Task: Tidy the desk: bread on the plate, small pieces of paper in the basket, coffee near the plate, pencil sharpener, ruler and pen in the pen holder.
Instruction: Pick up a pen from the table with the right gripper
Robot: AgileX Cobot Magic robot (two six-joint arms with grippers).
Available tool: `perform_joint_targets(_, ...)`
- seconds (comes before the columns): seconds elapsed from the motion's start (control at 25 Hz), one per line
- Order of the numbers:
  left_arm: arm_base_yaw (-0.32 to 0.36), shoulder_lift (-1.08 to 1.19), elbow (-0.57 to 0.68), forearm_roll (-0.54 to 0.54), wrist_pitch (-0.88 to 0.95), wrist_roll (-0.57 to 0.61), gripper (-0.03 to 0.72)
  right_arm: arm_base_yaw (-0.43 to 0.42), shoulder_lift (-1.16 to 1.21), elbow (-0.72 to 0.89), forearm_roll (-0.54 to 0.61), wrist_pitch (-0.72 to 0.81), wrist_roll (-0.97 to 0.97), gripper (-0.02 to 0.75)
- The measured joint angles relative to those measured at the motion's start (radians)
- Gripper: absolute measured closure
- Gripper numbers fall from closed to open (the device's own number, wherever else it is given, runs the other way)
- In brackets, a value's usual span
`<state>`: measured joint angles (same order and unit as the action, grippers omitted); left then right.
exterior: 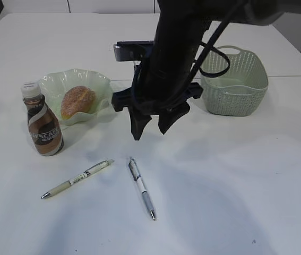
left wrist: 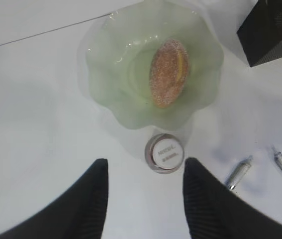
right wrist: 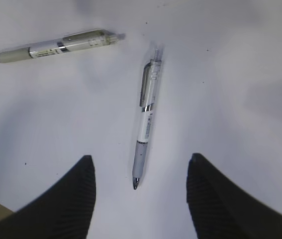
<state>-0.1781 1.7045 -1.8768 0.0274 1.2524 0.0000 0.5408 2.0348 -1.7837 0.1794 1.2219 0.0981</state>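
The bread [exterior: 78,101] lies in the ruffled green plate [exterior: 52,85]. Just in front of it stands the coffee [exterior: 42,125], its white cap [left wrist: 164,153] a little beyond my left gripper [left wrist: 145,162], which hangs high above, open and empty. One pen, white [right wrist: 147,112], lies on the desk [exterior: 235,175] in line with the gap of my right gripper [right wrist: 141,158], open and raised above it [exterior: 151,127]. A greenish pen [right wrist: 56,46] lies to its left. The black pen holder [left wrist: 272,32] stands right of the plate. Paper pieces, ruler and pencil sharpener are out of view.
The green basket [exterior: 235,79] stands at the back right. My right arm [exterior: 177,48] crosses the middle of the exterior view and hides what is behind it. The desk's near edge shows at the bottom left of the right wrist view.
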Motion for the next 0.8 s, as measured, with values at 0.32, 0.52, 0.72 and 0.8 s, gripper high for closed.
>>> perform_joint_targets(0.32,0.000,-0.002,0.000,-0.016,0.000,0.000,0.347,0.002,0.080,0.000,0.015,0.002,0.050,0.277)
perform_joint_targets(0.52,0.000,-0.002,0.000,-0.017,0.002,0.000,0.347,0.035,0.117,0.000,0.023,0.002,0.069,0.277)
perform_joint_targets(0.72,0.000,-0.002,0.000,-0.017,0.002,0.000,0.347,0.038,0.124,0.000,0.047,0.002,0.072,0.278)
perform_joint_targets(0.8,0.000,-0.002,0.000,-0.017,0.002,0.000,0.347,0.038,0.127,0.000,0.051,0.002,0.072,0.278)
